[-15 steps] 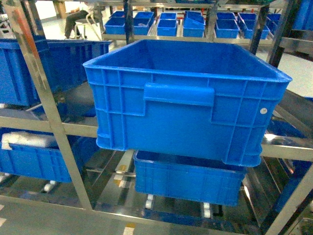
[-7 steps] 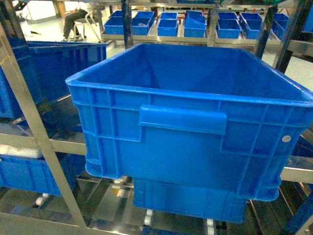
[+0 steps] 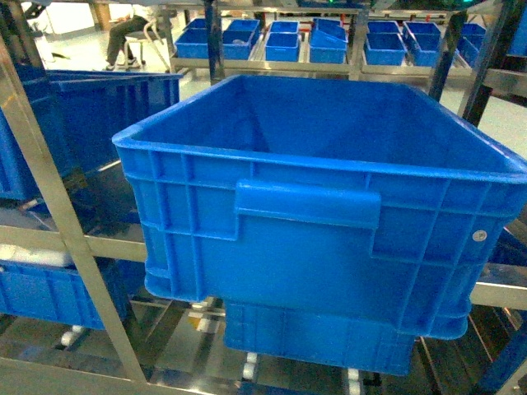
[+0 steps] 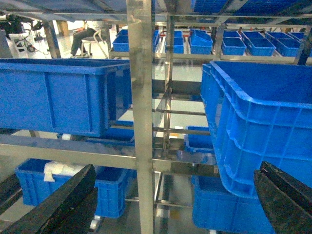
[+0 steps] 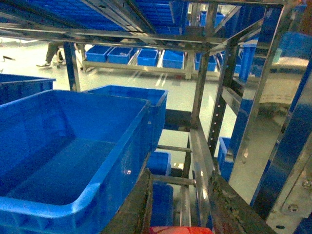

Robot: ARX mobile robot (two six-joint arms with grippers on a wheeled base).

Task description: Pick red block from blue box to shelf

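At the bottom edge of the right wrist view, the red block (image 5: pixel 181 229) sits clamped between the dark fingers of the right gripper (image 5: pixel 180 214). The head view shows neither gripper, only a big ribbed blue crate (image 3: pixel 329 222) on the shelf (image 3: pixel 49 206). In the left wrist view the left gripper (image 4: pixel 170 204) has its fingers spread wide at the lower corners, holding nothing.

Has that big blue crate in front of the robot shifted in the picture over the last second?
Yes. In the head view the big blue crate now looms larger and lower-left against the steel upright, so the camera probably neared it.
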